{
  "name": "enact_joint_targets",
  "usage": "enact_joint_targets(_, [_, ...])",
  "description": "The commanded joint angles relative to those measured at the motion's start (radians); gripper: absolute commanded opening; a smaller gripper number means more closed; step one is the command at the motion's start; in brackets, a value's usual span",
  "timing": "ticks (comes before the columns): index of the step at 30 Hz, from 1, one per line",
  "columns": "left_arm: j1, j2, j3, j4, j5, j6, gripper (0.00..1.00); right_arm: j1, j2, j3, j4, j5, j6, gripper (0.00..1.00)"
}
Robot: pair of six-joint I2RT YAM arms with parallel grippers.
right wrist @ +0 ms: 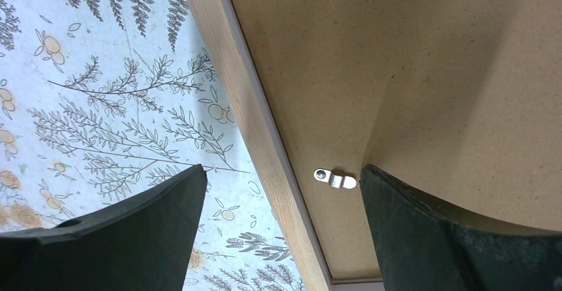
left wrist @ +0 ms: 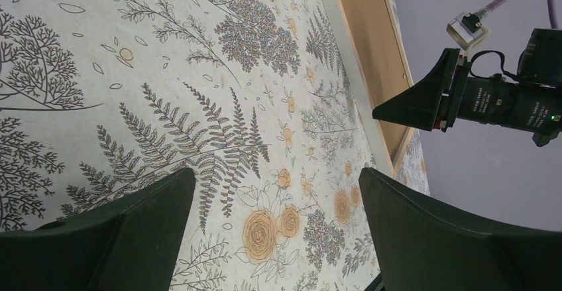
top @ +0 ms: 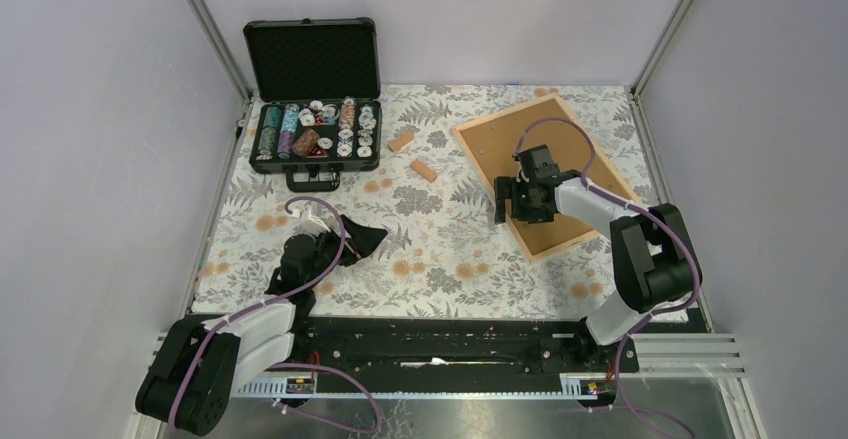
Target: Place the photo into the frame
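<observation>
The frame (top: pixel 505 113) of pale wooden strips lies slanted at the table's right, with a plain brown backing board (top: pixel 520 144) inside it. The photo shows in no view. My right gripper (top: pixel 512 211) hangs open over the frame's left strip. In the right wrist view its jaws (right wrist: pixel 283 169) straddle that strip (right wrist: pixel 245 105), one finger over the cloth and one over the board (right wrist: pixel 397 52), beside a small metal clip (right wrist: pixel 336 178). My left gripper (top: pixel 355 239) is open low over the flowered cloth at the near left, with nothing between its fingers (left wrist: pixel 277 175).
An open black case (top: pixel 315 129) of poker chips stands at the back left. Two small wooden blocks (top: pixel 402 141) (top: pixel 424 170) lie between the case and the frame. Grey walls close in both sides and the back.
</observation>
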Motion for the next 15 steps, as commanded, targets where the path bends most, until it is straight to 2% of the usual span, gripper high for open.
enact_joint_targets(1, [-0.004,0.002,0.007,0.057,0.004,0.022,0.99,0.033,0.034,0.041,-0.05,0.069,-0.048,0.93])
enact_joint_targets(9, [-0.004,0.012,0.01,0.059,0.013,0.024,0.99,0.057,0.048,0.076,-0.073,0.09,-0.029,0.95])
enact_joint_targets(12, [-0.004,0.012,0.012,0.058,0.013,0.024,0.99,0.071,0.0,0.059,-0.127,0.185,0.049,0.98])
enact_joint_targets(15, [-0.004,0.018,0.015,0.057,0.015,0.026,0.99,0.072,-0.094,-0.008,-0.156,0.179,0.133,0.98])
